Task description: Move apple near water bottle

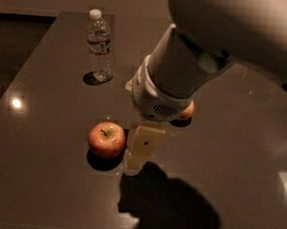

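From the one camera, the apple [106, 139] sits on the dark table [42, 127], toward the near side. The bottle [100, 45] stands upright well apart from it, farther back and a little left. The gripper [135, 161] hangs low just beside the apple's right side; it is open. An orange [187, 110] peeks out behind the bulky arm [187, 75].
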Robot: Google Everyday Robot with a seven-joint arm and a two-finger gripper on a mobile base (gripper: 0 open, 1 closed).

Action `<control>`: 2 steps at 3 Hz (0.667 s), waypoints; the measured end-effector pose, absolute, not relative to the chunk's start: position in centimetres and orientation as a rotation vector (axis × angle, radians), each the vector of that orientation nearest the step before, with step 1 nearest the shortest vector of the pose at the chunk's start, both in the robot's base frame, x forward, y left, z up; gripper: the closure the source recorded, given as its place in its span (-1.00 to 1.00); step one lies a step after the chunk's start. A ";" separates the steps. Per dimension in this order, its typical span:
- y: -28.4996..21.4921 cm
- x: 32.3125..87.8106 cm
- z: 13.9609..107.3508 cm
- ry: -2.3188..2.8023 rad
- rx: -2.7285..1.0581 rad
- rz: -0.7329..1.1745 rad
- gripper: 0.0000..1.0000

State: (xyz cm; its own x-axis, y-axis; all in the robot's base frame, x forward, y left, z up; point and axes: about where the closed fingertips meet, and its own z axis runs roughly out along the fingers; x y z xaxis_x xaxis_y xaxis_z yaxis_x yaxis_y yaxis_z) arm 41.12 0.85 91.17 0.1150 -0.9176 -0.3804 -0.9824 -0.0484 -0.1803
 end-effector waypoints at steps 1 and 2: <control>4.3 40.7 88.2 1.858 -2.058 0.267 -1.00; 6.1 40.9 86.3 1.884 -2.075 0.298 -0.99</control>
State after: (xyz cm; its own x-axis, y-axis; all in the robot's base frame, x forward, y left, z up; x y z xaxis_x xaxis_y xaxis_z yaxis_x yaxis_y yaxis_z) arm 40.94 6.09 86.29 0.1081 -0.9252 -0.3637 -0.9923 -0.0781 -0.0963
